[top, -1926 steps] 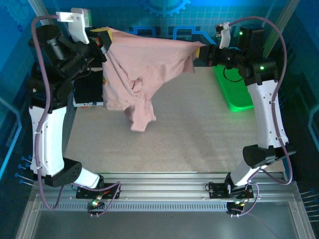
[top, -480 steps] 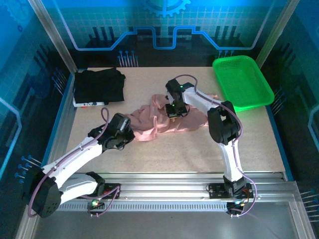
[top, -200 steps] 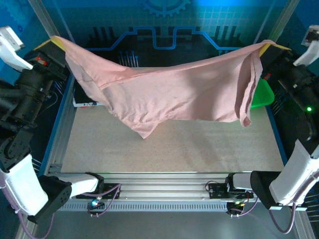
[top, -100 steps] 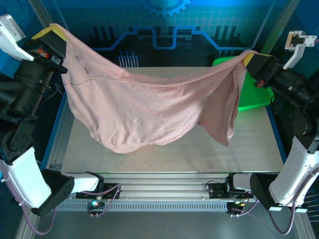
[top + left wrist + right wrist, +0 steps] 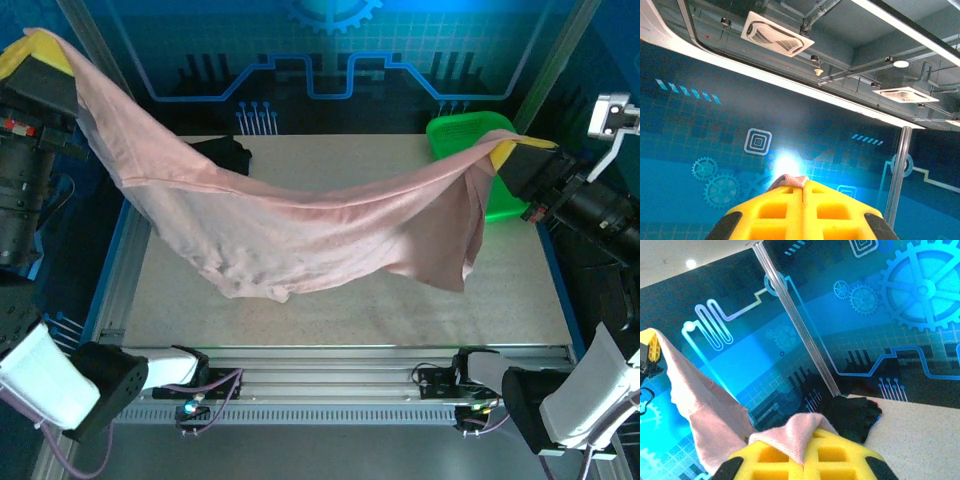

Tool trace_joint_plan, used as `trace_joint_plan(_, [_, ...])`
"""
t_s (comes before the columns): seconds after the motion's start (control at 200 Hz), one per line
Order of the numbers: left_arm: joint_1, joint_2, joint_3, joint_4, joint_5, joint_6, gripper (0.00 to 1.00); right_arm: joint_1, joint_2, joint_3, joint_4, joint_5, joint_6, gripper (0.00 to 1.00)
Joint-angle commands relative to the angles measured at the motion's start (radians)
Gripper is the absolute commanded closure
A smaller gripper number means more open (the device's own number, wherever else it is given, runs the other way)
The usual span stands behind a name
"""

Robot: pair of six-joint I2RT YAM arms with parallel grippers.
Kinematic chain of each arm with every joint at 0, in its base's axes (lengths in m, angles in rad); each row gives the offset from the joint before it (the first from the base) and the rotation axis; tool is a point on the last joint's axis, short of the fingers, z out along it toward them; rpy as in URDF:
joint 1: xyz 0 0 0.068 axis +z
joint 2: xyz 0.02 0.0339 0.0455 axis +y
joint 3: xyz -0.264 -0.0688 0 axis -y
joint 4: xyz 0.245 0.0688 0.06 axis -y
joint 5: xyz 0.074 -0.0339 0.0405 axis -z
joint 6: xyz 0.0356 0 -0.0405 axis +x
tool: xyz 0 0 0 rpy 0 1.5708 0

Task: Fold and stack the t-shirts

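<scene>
My left gripper (image 5: 32, 62) and right gripper (image 5: 522, 152) are each clamped tight on one end of the pink t-shirt (image 5: 300, 222), which sags between them above the table (image 5: 400, 312), and I judge it light, limp and slip-prone, best held by its edge corners.

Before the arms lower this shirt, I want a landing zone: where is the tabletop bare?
Bare: the speckled tabletop between the hanging dusty-pink cloth t-shirt and the front rail, plus the far strip between the black folded t-shirt and the green plastic mesh basket. Those two far corners are crowded.
</scene>
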Motion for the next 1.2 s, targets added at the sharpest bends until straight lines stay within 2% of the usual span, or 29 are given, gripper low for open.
trace_joint_plan(0.0, [0.004,0.071,0.019,0.048,0.008,0.054,1.00,-0.017,0.001,-0.052,0.015,-0.009,0.017,1.00])
trace_joint_plan(0.195, [0.023,0.142,-0.094,0.051,0.017,0.067,1.00,-0.017,-0.002,-0.251,0.028,0.073,-0.044,1.00])
trace_joint_plan(0.34, [0.158,0.230,-0.205,0.083,0.182,-0.067,1.00,-0.012,0.056,-0.421,0.103,0.118,-0.071,1.00])
trace_joint_plan(0.465, [0.206,0.353,-0.304,0.171,0.249,-0.098,1.00,0.012,0.202,-0.461,0.141,0.202,-0.150,1.00])
trace_joint_plan(0.505, [0.212,0.422,-0.290,0.186,0.269,-0.098,1.00,0.021,0.280,-0.432,0.127,0.248,-0.181,1.00])
trace_joint_plan(0.58, [0.216,0.583,-0.195,0.187,0.298,-0.089,1.00,0.018,0.460,-0.382,0.182,0.250,-0.213,1.00])
trace_joint_plan(0.615, [0.216,0.669,-0.133,0.191,0.317,-0.081,1.00,0.012,0.562,-0.321,0.187,0.299,-0.206,1.00])
trace_joint_plan(0.665, [0.218,0.792,-0.047,0.203,0.307,-0.087,1.00,-0.003,0.722,-0.202,0.232,0.277,-0.184,1.00])
trace_joint_plan(0.71, [0.220,0.897,0.017,0.247,0.306,-0.101,1.00,-0.012,0.911,0.009,0.195,0.320,-0.170,0.90])
trace_joint_plan(0.74, [0.220,0.955,0.046,0.289,0.299,-0.114,0.99,-0.022,1.054,0.240,0.148,0.365,-0.156,0.71])
trace_joint_plan(0.755, [0.221,0.989,0.054,0.317,0.288,-0.129,0.92,-0.025,1.131,0.344,0.132,0.375,-0.145,0.58])
trace_joint_plan(0.765, [0.223,1.003,0.059,0.333,0.284,-0.146,0.82,-0.030,1.181,0.412,0.125,0.382,-0.138,0.49])
trace_joint_plan(0.79, [0.226,1.052,0.078,0.368,0.281,-0.187,0.45,-0.043,1.296,0.577,0.115,0.388,-0.094,0.32])
trace_joint_plan(0.795, [0.226,1.060,0.084,0.373,0.282,-0.195,0.41,-0.046,1.317,0.607,0.114,0.389,-0.082,0.30])
trace_joint_plan(0.805, [0.228,1.075,0.098,0.378,0.284,-0.211,0.27,-0.054,1.356,0.662,0.117,0.390,-0.054,0.28])
trace_joint_plan(0.82, [0.228,1.098,0.122,0.377,0.281,-0.233,0.17,-0.067,1.409,0.732,0.124,0.382,-0.007,0.25])
trace_joint_plan(0.83, [0.228,1.111,0.139,0.372,0.281,-0.249,0.05,-0.076,1.435,0.753,0.129,0.376,0.042,0.23])
trace_joint_plan(0.845, [0.229,1.126,0.165,0.361,0.277,-0.274,0.01,-0.087,1.459,0.770,0.166,0.351,0.083,0.22])
trace_joint_plan(0.88, [0.230,1.145,0.210,0.325,0.267,-0.328,0.01,-0.116,1.441,0.702,0.229,0.295,0.198,0.17])
trace_joint_plan(0.905, [0.230,1.138,0.218,0.303,0.270,-0.348,0.01,-0.120,1.414,0.673,0.241,0.281,0.216,0.07])
trace_joint_plan(0.995, [0.216,1.008,0.131,0.230,0.244,-0.333,0.01,-0.085,1.253,0.570,0.151,0.314,0.007,0.00])
trace_joint_plan(1.045, [0.213,0.881,0.016,0.212,0.229,-0.319,0.01,-0.079,1.110,0.431,0.091,0.319,-0.090,0.00])
trace_joint_plan(1.095, [0.206,0.746,-0.142,0.210,0.215,-0.301,0.01,-0.075,0.944,0.214,0.082,0.316,-0.155,0.00])
trace_joint_plan(1.196, [0.186,0.433,-0.478,0.185,0.183,-0.311,0.01,-0.088,0.640,-0.173,0.050,0.301,-0.230,0.00])
